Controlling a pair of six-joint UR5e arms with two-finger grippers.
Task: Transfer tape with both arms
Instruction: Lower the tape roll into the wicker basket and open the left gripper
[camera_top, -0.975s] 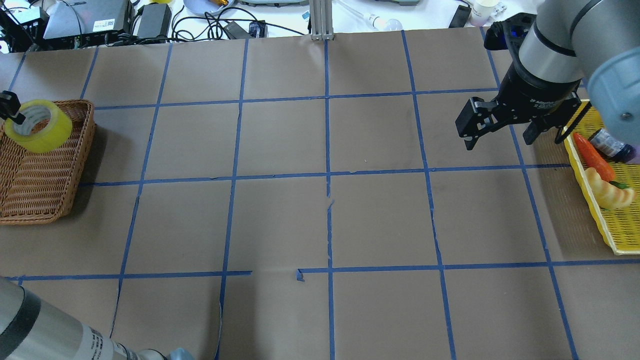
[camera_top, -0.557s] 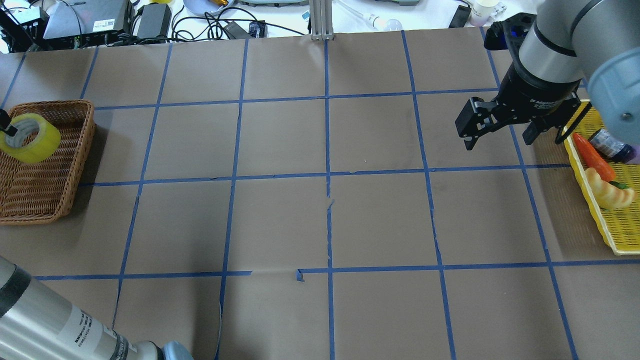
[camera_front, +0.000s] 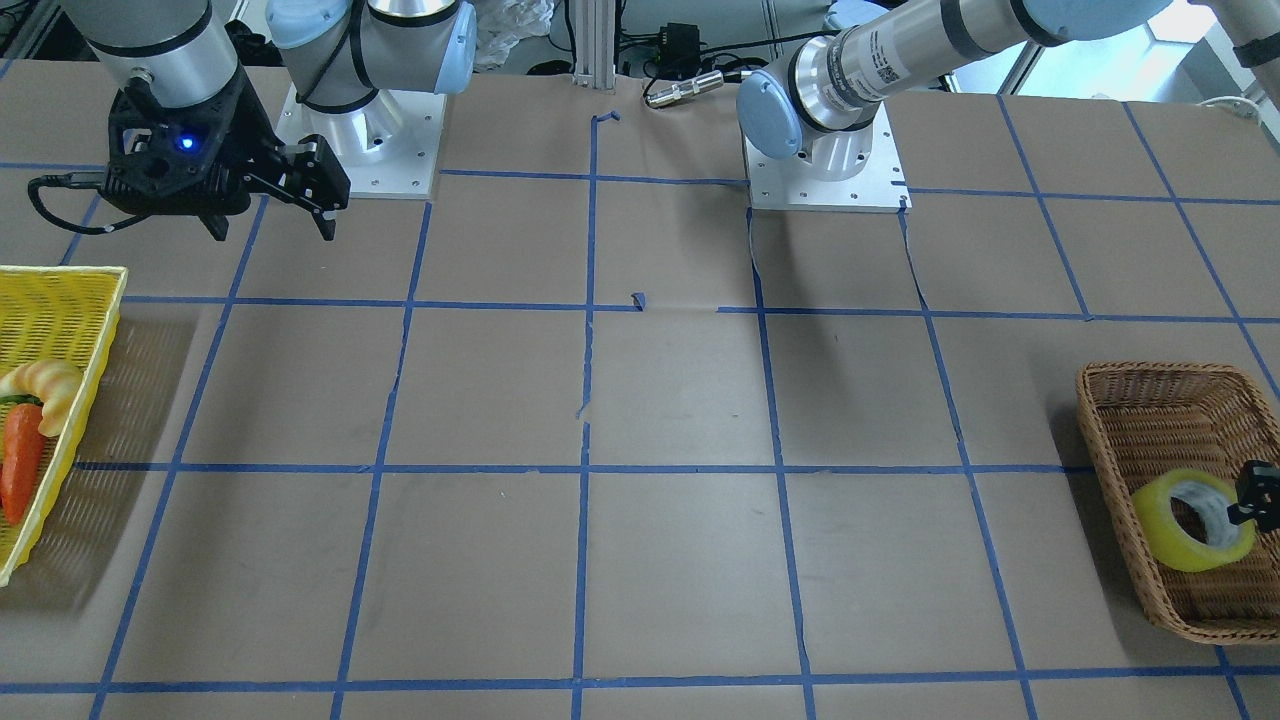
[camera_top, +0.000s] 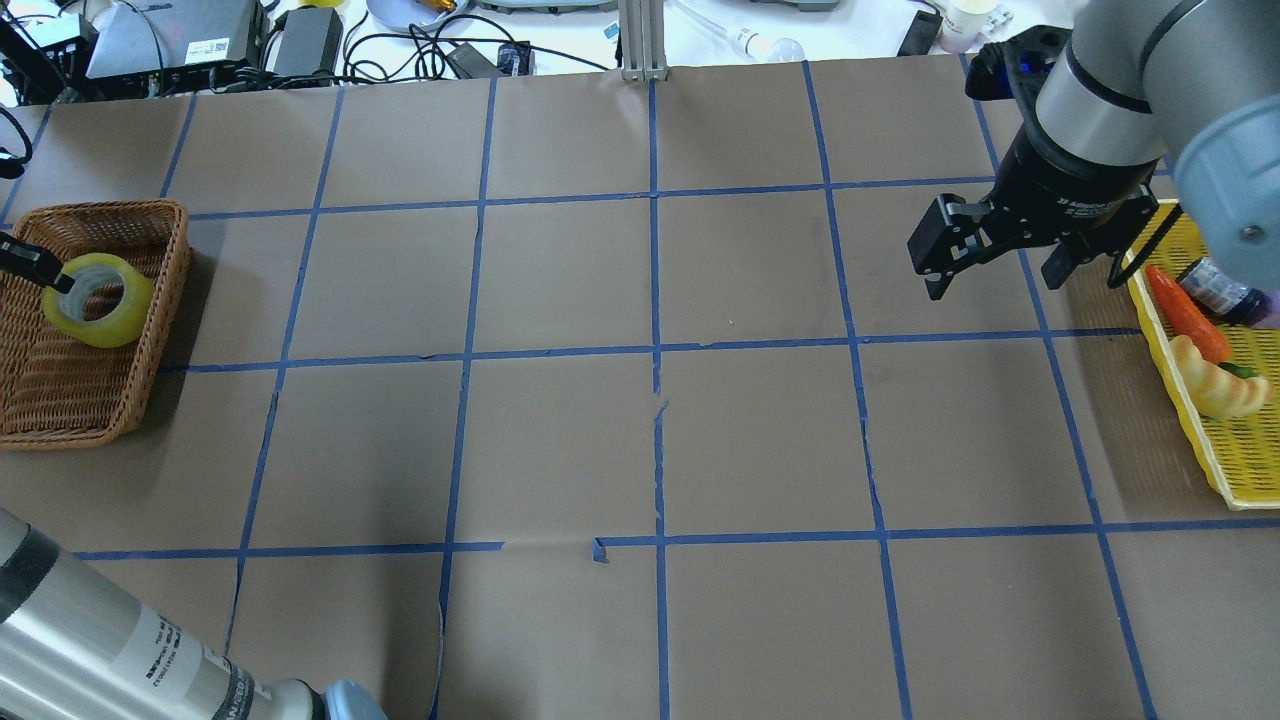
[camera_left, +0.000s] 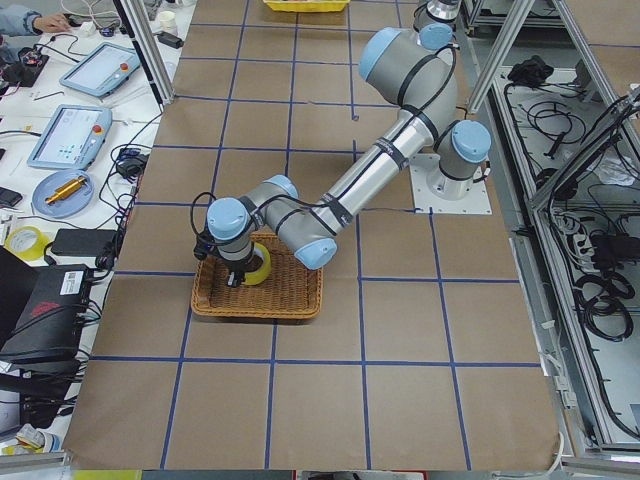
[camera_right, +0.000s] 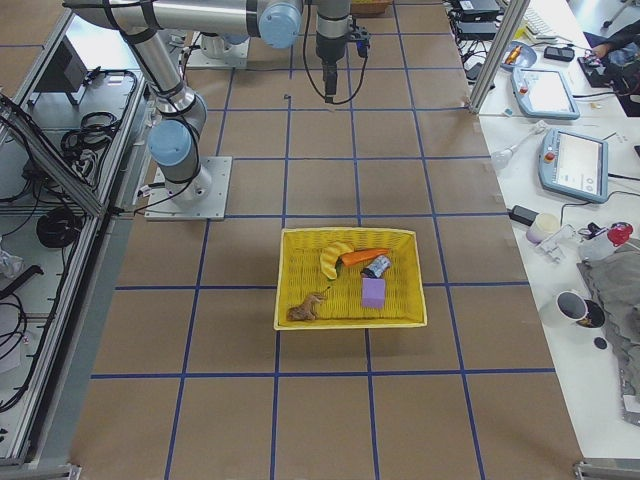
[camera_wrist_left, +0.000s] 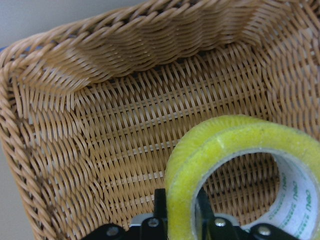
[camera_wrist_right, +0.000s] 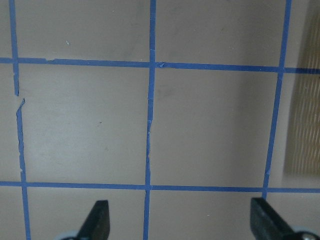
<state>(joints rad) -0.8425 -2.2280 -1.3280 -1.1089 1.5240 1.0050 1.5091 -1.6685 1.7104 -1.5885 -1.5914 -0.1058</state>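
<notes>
tape (camera_top: 110, 330) now sits lower in the basket (camera_top: 60, 390), hole tilted upward. left gripper (camera_wrist_left: 180, 215) pinches its wall; right gripper (camera_wrist_right: 182, 220) spread.

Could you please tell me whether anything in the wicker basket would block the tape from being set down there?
Nothing visible does. The left gripper pinches the wall of the tape over the wicker basket, and the left wrist view shows only bare weave around the roll. The patch directly beneath it is hidden.

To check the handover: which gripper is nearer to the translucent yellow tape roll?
Left. The left gripper pinches the yellow tape roll between its fingers, over the brown wicker basket. The right gripper hangs open across the table, beside the yellow plastic basket.
</notes>
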